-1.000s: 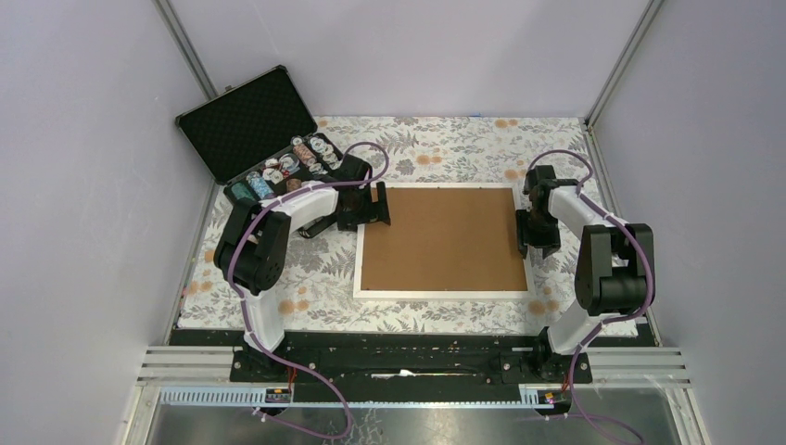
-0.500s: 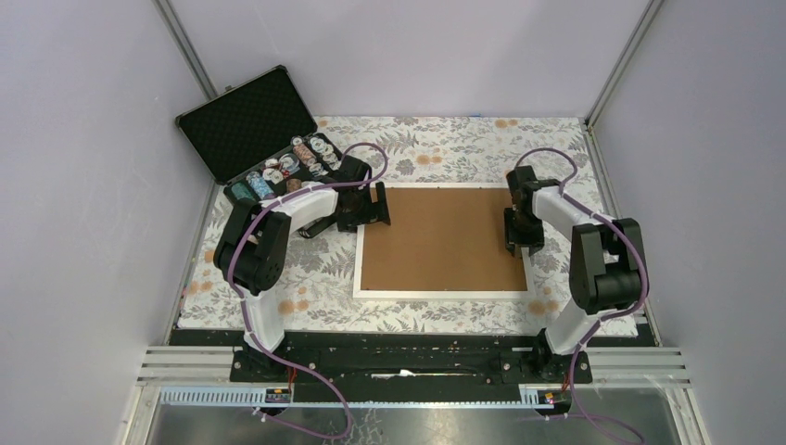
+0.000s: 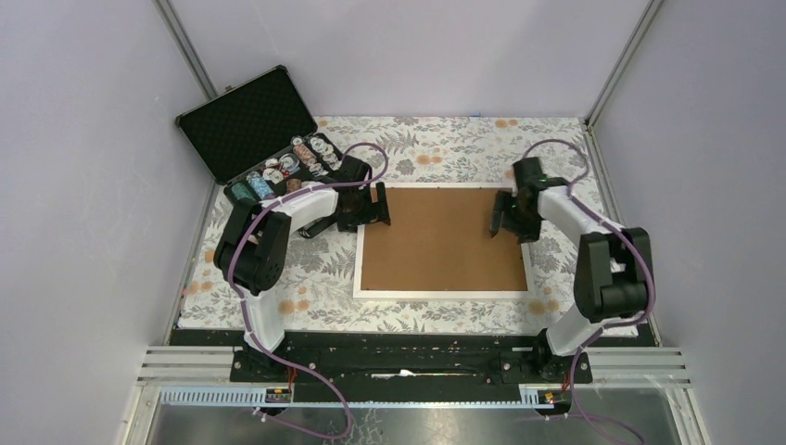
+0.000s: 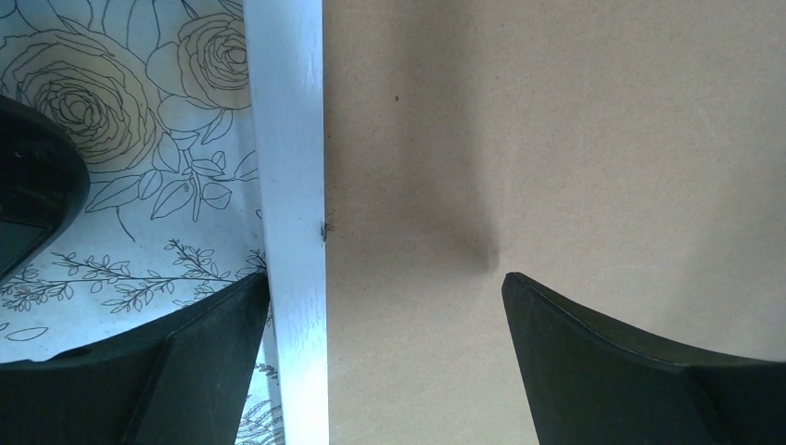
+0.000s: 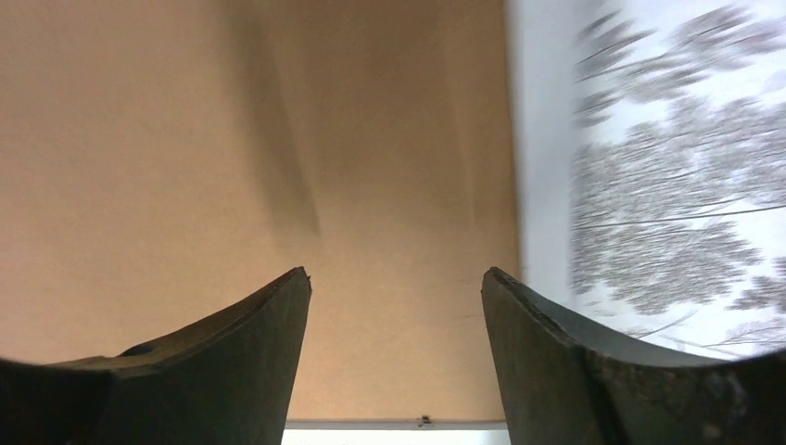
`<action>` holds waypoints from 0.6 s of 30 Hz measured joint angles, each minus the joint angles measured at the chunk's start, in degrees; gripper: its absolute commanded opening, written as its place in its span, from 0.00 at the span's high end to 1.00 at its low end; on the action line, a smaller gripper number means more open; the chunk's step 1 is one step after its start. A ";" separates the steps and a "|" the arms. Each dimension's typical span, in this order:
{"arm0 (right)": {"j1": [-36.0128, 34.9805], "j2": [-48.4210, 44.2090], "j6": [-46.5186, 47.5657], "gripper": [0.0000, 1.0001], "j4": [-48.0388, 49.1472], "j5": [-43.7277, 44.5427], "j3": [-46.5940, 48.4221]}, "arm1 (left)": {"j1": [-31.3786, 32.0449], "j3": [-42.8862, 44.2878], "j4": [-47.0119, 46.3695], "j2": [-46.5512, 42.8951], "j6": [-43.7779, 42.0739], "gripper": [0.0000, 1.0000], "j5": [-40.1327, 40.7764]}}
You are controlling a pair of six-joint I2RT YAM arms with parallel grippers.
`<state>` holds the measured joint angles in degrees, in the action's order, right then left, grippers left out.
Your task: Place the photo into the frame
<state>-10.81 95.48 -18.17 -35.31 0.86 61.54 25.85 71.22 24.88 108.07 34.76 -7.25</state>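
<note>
**Photo unseen, board in frame**

The frame (image 3: 441,295) lies flat, filled by the brown board (image 3: 440,243). The photo is probably beneath it, though nothing shows it. The left gripper (image 3: 376,206) and right gripper (image 3: 502,224) hang open and empty over its sides. Little seems left.

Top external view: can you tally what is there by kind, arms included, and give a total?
White frame: 1
Brown backing board, lying inside the frame: 1
Black case, lid open: 1
Robot arms: 2 (left arm, right arm)
Chips in the case: too small to count
Total: 5, chips left out
</note>
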 measured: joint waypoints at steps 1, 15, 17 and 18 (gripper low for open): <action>2.05 -1.27 0.42 0.23 0.68 -1.20 0.00 | 0.02 0.00 0.00 0.00 -0.07 0.01 0.02; 16.48 8.20 10.19 0.56 2.69 -7.02 9.14 | 2.19 0.00 -0.63 0.00 0.26 0.01 -3.21; 16.85 8.76 10.71 0.55 2.36 -7.23 9.97 | 2.19 0.00 -0.63 0.00 0.26 0.01 -3.34; 17.11 8.76 10.88 0.54 2.38 -7.54 10.34 | 2.19 0.00 -0.63 0.00 0.26 0.01 -3.37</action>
<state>6.31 104.25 -7.29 -32.93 -6.68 71.88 28.03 71.22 24.25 108.07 35.03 -10.61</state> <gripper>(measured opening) 0.448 0.987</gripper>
